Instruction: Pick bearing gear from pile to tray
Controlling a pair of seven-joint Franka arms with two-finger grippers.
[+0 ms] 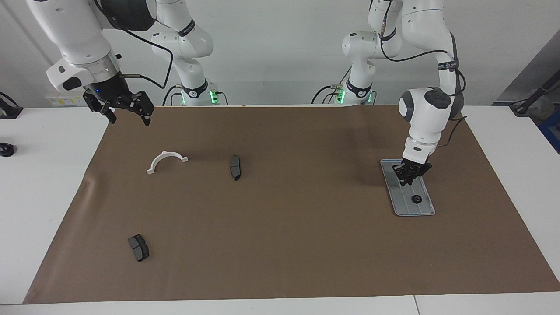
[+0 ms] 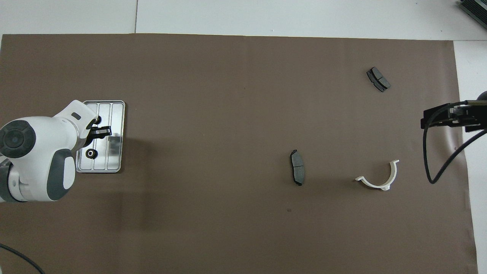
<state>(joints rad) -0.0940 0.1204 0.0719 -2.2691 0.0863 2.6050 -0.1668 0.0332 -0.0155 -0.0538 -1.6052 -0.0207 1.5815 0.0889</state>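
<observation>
The silver ridged tray lies on the brown mat toward the left arm's end and also shows in the overhead view. Two small black gears lie in it: one nearer to the robots, one farther, partly covered from above. My left gripper hangs low over the tray between them, nearly closed and holding something small. My right gripper waits open above the mat's corner at the right arm's end.
A white half-ring bracket and a dark brake pad lie toward the right arm's end. A second brake pad lies farther from the robots. A small black object sits on the white table off the mat.
</observation>
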